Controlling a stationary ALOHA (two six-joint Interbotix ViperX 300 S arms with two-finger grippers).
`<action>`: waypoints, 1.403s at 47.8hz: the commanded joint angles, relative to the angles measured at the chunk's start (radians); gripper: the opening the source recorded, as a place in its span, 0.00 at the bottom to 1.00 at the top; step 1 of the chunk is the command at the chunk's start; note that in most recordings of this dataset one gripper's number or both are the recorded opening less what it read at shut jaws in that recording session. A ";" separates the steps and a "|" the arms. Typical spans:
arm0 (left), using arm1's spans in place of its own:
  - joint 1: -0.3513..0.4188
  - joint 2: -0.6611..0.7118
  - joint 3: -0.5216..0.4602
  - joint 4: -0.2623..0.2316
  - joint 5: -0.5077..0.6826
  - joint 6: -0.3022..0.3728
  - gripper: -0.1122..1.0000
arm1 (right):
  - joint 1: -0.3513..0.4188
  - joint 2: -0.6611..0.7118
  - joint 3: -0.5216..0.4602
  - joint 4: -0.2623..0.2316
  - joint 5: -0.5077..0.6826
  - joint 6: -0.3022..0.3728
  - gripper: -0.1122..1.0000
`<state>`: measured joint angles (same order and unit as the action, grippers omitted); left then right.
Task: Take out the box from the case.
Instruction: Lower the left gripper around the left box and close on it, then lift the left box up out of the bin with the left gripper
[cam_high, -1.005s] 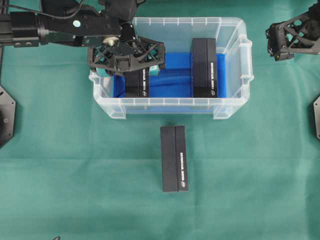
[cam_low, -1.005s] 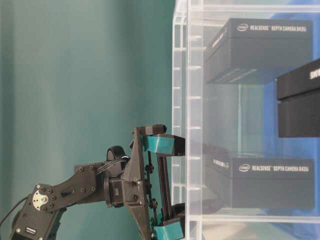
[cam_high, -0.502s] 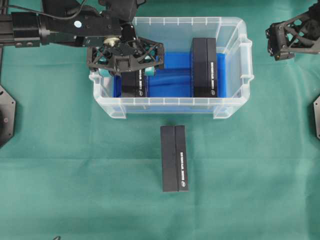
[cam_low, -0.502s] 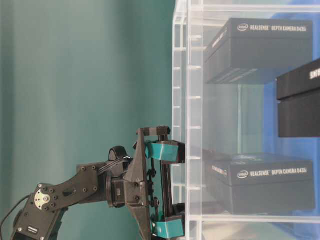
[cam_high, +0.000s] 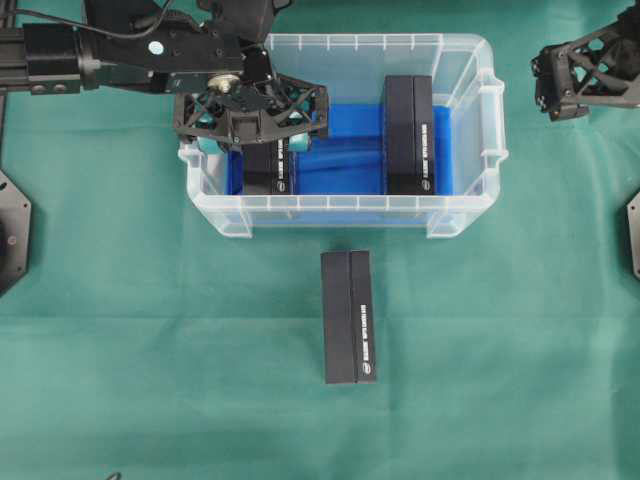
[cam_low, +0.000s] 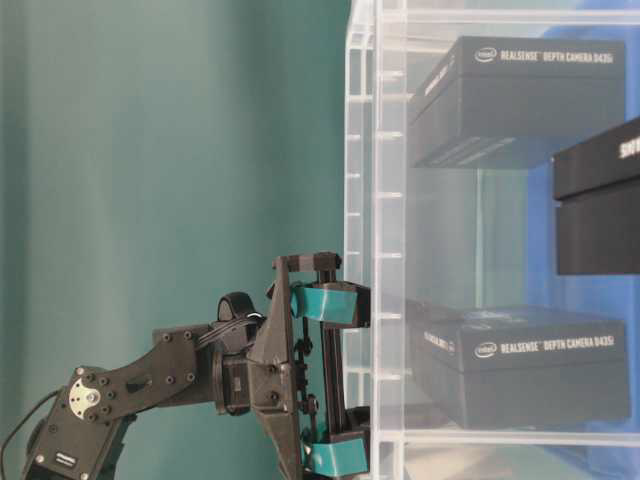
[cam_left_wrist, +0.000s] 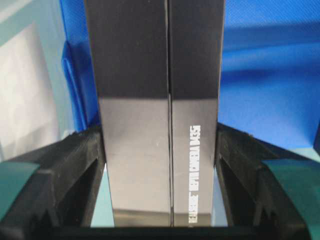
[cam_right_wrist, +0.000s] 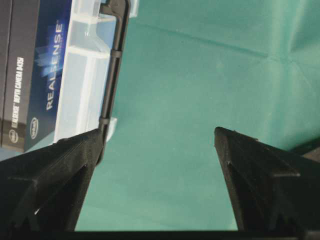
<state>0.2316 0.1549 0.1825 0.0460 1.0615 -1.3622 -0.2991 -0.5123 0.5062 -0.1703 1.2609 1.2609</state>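
The clear case (cam_high: 470, 215) stands at the top middle of the green table, with a blue cloth (cam_high: 345, 160) on its bottom. Two black boxes lie inside. My left gripper (cam_high: 262, 140) reaches down into the case's left end and is shut on the left box (cam_high: 272, 172). In the left wrist view its black fingers (cam_left_wrist: 85, 160) press against both long sides of that box (cam_left_wrist: 135, 150). The table-level view shows the same box (cam_low: 520, 365) through the case wall (cam_low: 385, 200). My right gripper (cam_high: 560, 85) hovers open outside the case's right end, with only green cloth between its fingers (cam_right_wrist: 250, 170).
The second black box (cam_high: 409, 135) lies in the right part of the case. A third black box (cam_high: 348, 317) lies on the green cloth just in front of the case. Black mounts stand at the table's left (cam_high: 12, 230) and right (cam_high: 632, 232) edges.
Over the last second the left gripper's jaws narrowed from wide apart onto the left box, which shifted slightly. The right arm has not moved.
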 joint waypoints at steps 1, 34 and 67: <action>-0.003 -0.023 -0.008 0.000 0.002 -0.002 0.64 | 0.000 -0.009 -0.011 -0.003 -0.005 -0.002 0.92; -0.025 -0.091 -0.253 -0.002 0.296 0.000 0.64 | 0.000 -0.009 -0.009 -0.003 -0.021 -0.003 0.92; -0.031 -0.150 -0.505 0.002 0.546 -0.002 0.64 | 0.000 -0.009 -0.011 -0.017 -0.021 0.002 0.92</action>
<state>0.2040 0.0337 -0.2869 0.0460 1.6061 -1.3652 -0.2991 -0.5123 0.5047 -0.1841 1.2441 1.2609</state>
